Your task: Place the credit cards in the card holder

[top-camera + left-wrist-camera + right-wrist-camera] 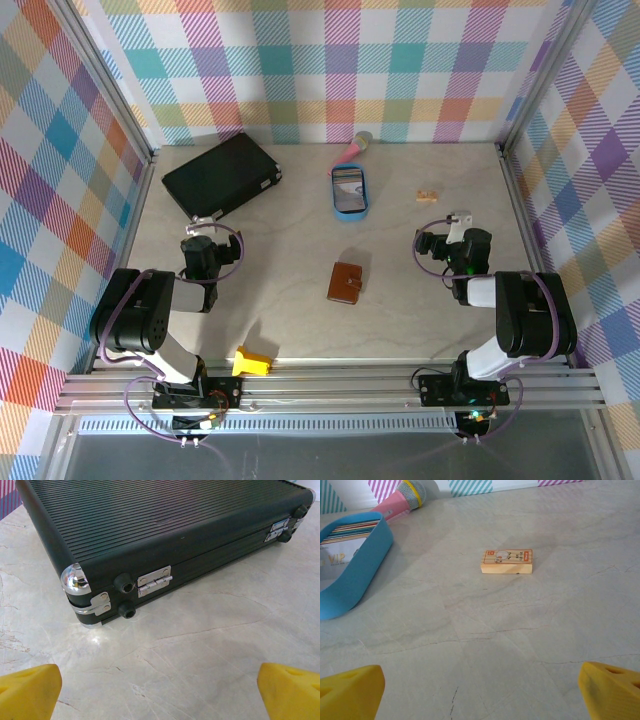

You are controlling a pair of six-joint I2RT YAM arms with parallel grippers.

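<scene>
The credit cards (349,186) lie stacked inside a blue oval tray (335,205) at the back middle; in the right wrist view the cards (342,542) show past the tray wall (355,575) at far left. The card holder (345,283), a closed brown wallet, lies flat mid-table between the arms. My left gripper (205,220) stands open just short of a black case's corner, nothing between its yellow fingertips (27,692). My right gripper (457,220) stands open to the right of the wallet, over bare table, its fingertips (610,692) wide apart.
A large black ribbed case (165,525) lies at the back left (222,175). A pink microphone (402,500) rests behind the tray. A small tan block (507,561) sits at the back right. A yellow plastic piece (251,361) lies at the near edge.
</scene>
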